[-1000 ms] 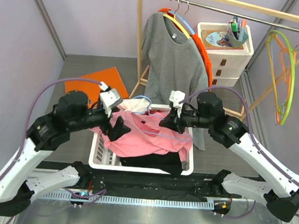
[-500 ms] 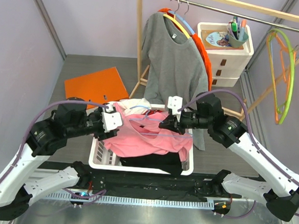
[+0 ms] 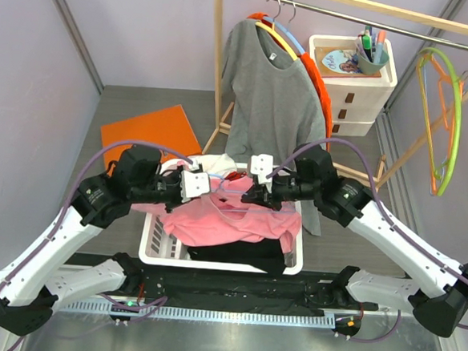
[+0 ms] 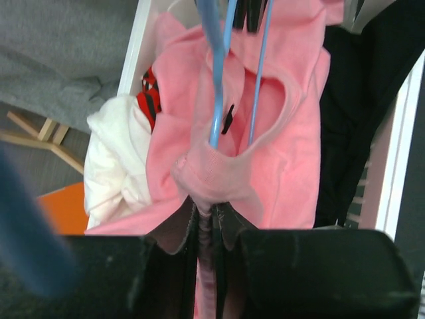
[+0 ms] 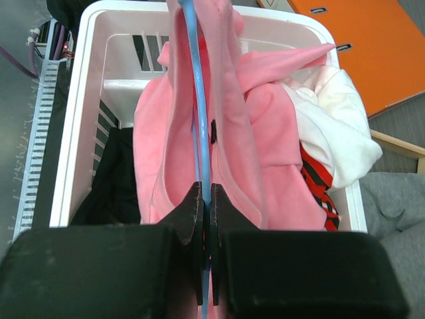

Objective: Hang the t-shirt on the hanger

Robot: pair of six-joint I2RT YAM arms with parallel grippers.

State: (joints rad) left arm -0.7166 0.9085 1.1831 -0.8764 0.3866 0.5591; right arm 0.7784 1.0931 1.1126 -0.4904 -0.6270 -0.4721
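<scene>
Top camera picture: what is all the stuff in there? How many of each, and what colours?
t-shirt: one, pink, heaped on the basket.
hanger: one, light blue, wire inside the t-shirt's neck hole.
basket: one, white, on the table, near edge.
white top: one, white with red print, back of the basket.
black cloth: one, black, front of the basket.
grey shirt: one, grey, hanging on the rail.
folder: one, orange, on the table, left.
drawers: one set, white, back right.
cup: one, greenish, on the drawers, holding pens.
green hanger: one, lime green, on the rail, right.
orange hanger: one, orange, beside the green hanger.
left gripper: one, black, shut on the t-shirt.
right gripper: one, black, shut on the hanger.
</scene>
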